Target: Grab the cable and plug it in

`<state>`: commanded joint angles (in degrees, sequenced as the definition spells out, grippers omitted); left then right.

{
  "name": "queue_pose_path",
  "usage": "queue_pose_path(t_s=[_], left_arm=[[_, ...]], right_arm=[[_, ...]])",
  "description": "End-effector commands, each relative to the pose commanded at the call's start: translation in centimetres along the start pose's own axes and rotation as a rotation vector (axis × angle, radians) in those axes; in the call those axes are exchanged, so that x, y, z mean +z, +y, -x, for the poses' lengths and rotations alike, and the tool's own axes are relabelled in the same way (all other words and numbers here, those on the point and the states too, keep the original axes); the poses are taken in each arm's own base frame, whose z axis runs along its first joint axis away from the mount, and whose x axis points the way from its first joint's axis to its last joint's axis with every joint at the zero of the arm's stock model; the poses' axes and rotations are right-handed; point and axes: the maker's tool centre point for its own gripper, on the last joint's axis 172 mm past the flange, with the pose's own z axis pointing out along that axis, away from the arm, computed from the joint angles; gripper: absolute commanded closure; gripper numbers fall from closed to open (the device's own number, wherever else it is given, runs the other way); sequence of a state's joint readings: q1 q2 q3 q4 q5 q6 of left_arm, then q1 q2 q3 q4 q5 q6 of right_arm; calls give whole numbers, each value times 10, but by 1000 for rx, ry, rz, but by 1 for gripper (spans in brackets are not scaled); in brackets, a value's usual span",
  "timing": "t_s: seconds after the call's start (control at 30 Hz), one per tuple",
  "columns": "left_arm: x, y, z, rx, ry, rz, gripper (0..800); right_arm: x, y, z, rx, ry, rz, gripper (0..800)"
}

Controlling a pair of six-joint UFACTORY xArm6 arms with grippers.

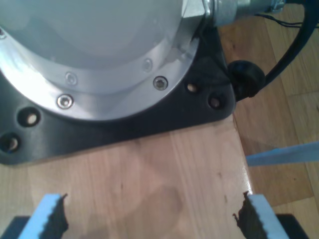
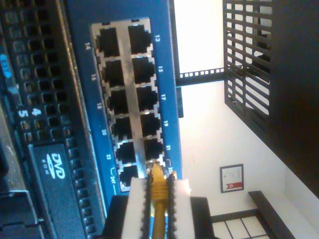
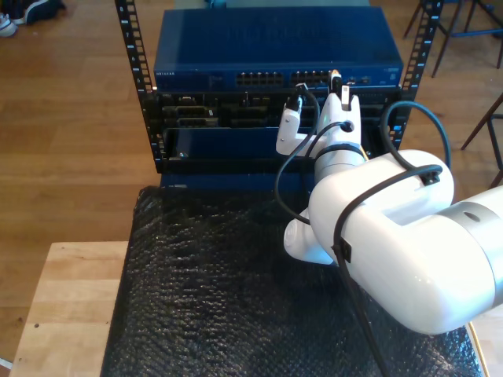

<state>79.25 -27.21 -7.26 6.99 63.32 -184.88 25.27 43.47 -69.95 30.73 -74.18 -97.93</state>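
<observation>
Wooden floor, wooden tabletop [image 1: 149,169] partly covered by a black bubble-textured mat [image 3: 212,298], black equipment rack [image 3: 145,94] at the far side in the exterior view. In rack: blue network switch [image 3: 267,49] above a dark vented server unit [image 2: 45,124]. My second gripper [image 2: 159,191]: white pads pressed together, pinching the cable [image 2: 158,199] just behind its clear plug [image 2: 155,168]; yellow sheath visible between the pads, plug tip touching or just shy of the lowest ports of the switch port block [image 2: 130,99], exact port not certain. My first gripper [image 1: 154,214]: spread wide, blue-white fingers apart, nothing between them, over bare tabletop beside a black arm base plate [image 1: 164,117]. Risks, as judgement: plug tilted or offset against the port mouth, jamming on the metal divider; latch tab facing the wrong way, refusing entry; cable sliding back through the pads under push, since the grip sits on the sheath. Legible writing: port numbers 13, 14, 15, 16, 17, 18, 19, 20, 21, 22, 24; "DVD ROM" on the drive face [image 2: 57,167]; "5" and "4" on the vented panel; framed wall notice [image 2: 232,178] too small to read.
</observation>
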Motion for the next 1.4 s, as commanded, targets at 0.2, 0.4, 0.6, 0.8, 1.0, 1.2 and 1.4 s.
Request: queue_pose_path(t_s=[0.2,0.4,0.6,0.8,1.0,1.2,1.4], left_arm=[[0,0,0,0,0,0,0],[0,0,0,0,2,0,0],[0,0,0,0,0,0,0],[0,0,0,0,0,0,0],[0,0,0,0,0,0,0],[0,0,0,0,2,0,0],[0,0,0,0,0,0,0]], right_arm=[[0,-1,2,-1,-1,-8,716],[-3,0,-1,0,9,-31,558],[-10,9,3,0,11,-59,499],[-21,6,9,-5,16,-120,464],[-27,3,12,-3,24,-189,423],[-38,-6,16,12,37,-297,314],[-43,-7,13,59,52,-392,199]])
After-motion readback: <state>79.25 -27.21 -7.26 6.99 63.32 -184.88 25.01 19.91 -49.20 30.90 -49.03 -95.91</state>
